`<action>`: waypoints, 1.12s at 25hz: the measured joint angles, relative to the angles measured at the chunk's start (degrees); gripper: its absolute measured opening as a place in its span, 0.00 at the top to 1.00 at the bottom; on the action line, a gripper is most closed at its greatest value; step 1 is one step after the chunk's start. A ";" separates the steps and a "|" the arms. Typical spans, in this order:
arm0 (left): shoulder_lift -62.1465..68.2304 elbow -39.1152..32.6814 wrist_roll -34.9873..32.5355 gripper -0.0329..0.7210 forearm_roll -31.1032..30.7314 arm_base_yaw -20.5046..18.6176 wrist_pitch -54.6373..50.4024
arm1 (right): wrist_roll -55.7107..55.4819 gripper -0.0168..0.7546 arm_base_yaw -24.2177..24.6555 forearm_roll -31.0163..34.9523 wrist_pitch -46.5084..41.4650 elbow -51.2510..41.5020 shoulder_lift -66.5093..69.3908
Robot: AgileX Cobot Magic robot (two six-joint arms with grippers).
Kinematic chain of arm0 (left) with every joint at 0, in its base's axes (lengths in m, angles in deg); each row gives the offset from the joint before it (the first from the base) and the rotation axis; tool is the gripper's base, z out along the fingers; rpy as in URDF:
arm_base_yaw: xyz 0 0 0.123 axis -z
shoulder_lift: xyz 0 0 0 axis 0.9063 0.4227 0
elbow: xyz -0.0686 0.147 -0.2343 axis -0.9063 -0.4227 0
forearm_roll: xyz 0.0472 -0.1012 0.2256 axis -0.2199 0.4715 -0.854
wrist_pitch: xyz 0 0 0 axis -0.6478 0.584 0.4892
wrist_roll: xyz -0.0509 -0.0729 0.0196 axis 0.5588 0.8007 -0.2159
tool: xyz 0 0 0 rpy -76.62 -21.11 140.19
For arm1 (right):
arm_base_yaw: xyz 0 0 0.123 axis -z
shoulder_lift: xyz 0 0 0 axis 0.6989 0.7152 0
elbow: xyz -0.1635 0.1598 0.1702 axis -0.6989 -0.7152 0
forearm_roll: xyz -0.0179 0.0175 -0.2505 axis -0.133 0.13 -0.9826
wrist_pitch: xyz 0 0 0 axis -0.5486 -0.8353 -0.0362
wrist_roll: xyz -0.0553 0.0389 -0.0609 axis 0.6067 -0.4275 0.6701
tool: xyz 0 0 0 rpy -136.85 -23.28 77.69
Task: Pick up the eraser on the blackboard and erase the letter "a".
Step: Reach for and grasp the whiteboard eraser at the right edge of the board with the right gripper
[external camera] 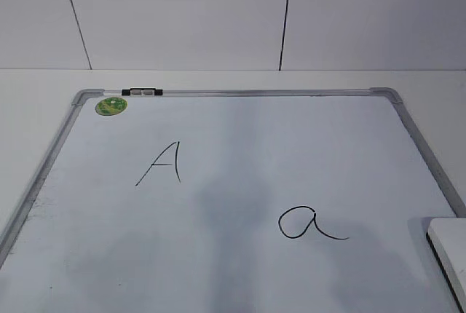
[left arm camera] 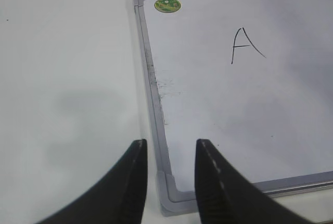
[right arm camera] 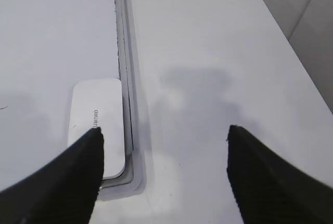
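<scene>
The blackboard [external camera: 240, 269] lies flat on a white table [external camera: 44, 84]. Its surface is white; its frame is silver-grey with rounded corners.

Eraser position: the eraser [right arm camera: 98, 122] rests on the board at the right edge, in the near right corner. In the exterior view only part of it [external camera: 450, 251] shows, at the right border of the picture. It is a white oblong block with rounded corners and a dark underside. Its long axis runs parallel to the right frame rail, from the near end of the board toward the far end. One long side lies just beside that rail. The small grey marking on top runs along the same axis.

Letter "a" [external camera: 309, 223]: drawn in thin black line on the right half of the board, left of the eraser and apart from it. The loop is to the left; the tail trails to the right. A capital "A" [external camera: 164, 162] stands on the left half. A round green sticker [external camera: 111, 105] and a black clip [external camera: 143, 92] sit at the far left corner.

My right gripper [right arm camera: 164, 140]: jaws spread wide, holding nothing. The left finger is over the near end of the eraser; the right finger is over bare table.

My left gripper [left arm camera: 170, 148]: jaws partly apart, holding nothing, above the near left corner of the frame.
</scene>
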 joint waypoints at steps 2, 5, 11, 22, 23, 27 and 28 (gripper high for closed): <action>0.00 0.00 0.00 0.64 0.00 0.00 0.00 | 0.00 0.21 0.00 0.00 0.00 0.00 0.00; 0.00 0.00 0.00 0.64 0.00 0.00 0.00 | 0.00 0.22 0.00 0.00 0.00 0.00 0.00; 0.00 0.00 0.00 0.64 0.00 0.00 0.00 | 0.00 0.21 0.00 0.00 0.00 0.00 0.00; 0.00 0.00 0.00 0.64 0.00 0.00 0.00 | 0.00 0.21 0.00 0.00 0.00 0.00 0.00; 0.00 0.00 0.00 0.64 0.00 0.00 0.00 | 0.00 0.21 0.00 0.00 0.00 0.00 0.00; 0.00 0.00 0.00 0.64 0.00 0.00 0.00 | 0.00 0.22 0.00 0.00 0.00 0.00 0.00; 0.00 0.00 0.00 0.64 0.00 0.00 0.00 | 0.00 0.22 0.00 0.00 0.00 0.00 0.00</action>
